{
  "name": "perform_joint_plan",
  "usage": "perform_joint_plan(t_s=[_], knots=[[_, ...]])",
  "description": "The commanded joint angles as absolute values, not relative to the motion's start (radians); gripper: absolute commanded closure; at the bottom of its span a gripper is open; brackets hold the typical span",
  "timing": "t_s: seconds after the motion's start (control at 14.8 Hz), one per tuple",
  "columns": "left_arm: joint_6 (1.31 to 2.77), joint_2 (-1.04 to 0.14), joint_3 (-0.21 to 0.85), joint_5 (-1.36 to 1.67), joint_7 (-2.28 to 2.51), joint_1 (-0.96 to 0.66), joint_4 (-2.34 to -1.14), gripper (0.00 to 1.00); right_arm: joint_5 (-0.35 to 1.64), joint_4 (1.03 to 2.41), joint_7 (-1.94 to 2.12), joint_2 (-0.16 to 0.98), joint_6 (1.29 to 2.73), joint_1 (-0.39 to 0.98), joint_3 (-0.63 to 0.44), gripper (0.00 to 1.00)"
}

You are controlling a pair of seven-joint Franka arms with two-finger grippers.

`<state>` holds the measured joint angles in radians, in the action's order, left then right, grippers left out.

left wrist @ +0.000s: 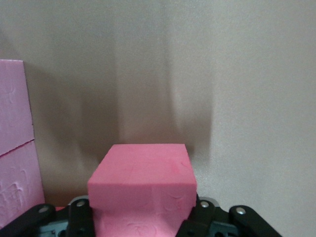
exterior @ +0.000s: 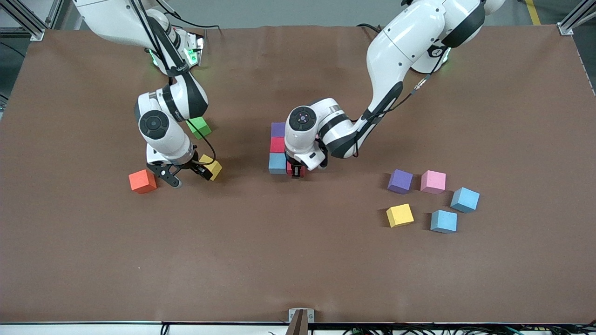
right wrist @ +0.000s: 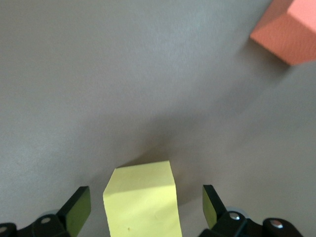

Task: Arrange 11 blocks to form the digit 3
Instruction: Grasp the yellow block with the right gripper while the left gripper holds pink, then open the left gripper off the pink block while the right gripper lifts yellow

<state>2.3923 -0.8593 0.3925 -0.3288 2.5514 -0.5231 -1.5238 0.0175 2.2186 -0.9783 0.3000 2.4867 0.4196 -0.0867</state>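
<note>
From the front, my left gripper (exterior: 296, 174) is down at the table, clamped on a red block (exterior: 295, 169) beside the blue block (exterior: 277, 163) that ends a short column of purple block (exterior: 278, 129), red cube (exterior: 278, 144) and blue; I judge this the start of a bar of the digit 3, still only a few cubes; my right gripper (exterior: 186, 175) hangs low with its jaws apart between the orange block (exterior: 142, 181) and a yellow block (exterior: 211, 167), the green cube (exterior: 199, 127) farther off; five loose blocks (exterior: 430, 200) lie toward my left arm's end of the table. In the left wrist view the fingers (left wrist: 79, 217) pinch the red block (left wrist: 143, 190), with column cubes (left wrist: 15, 148) just beside it; next I judge it must sit flush against the blue before I let go. In the right wrist view the spread fingers (right wrist: 76, 207) flank the yellow block (right wrist: 142, 201) without touching it, the orange block (right wrist: 289, 32) well apart; a straight drop and squeeze should follow.
</note>
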Motion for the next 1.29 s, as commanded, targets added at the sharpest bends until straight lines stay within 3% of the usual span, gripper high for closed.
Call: perform_joint_plan(t_s=[0.0, 0.27, 0.54, 0.61, 0.68, 0.88, 1.22], knots=[[2.405, -0.836, 0.391, -0.344, 2.573, -0.528, -1.565, 0.55, 0.06, 2.263, -0.993, 0.259, 2.505, 0.42, -0.075, 0.0], [2.405, -0.833, 0.391, -0.344, 2.572, -0.526, -1.566, 0.54, 0.06, 2.26, -0.98, 0.305, 2.545, 0.437, -0.063, 0.0], [2.405, -0.831, 0.391, -0.344, 2.571, -0.526, -1.565, 0.45, 0.06, 2.258, -0.979, 0.33, 2.566, 0.446, -0.058, 0.0], [2.405, -0.83, 0.391, -0.344, 2.568, -0.525, -1.563, 0.29, 0.06, 2.258, -0.979, 0.333, 2.566, 0.451, -0.058, 0.02], [2.402, -0.828, 0.391, -0.344, 2.569, -0.525, -1.56, 0.0, 0.06, 2.258, -0.977, 0.334, 2.566, 0.457, -0.058, 0.03], [2.395, -0.81, 0.391, -0.342, 2.571, -0.522, -1.559, 0.0, 0.06, 2.261, -0.899, 0.333, 2.565, 0.456, -0.058, 0.1], [2.384, -0.761, 0.399, -0.341, 2.565, -0.509, -1.566, 0.0, 0.06, 2.261, -0.893, 0.328, 2.559, 0.445, -0.06, 0.11]])
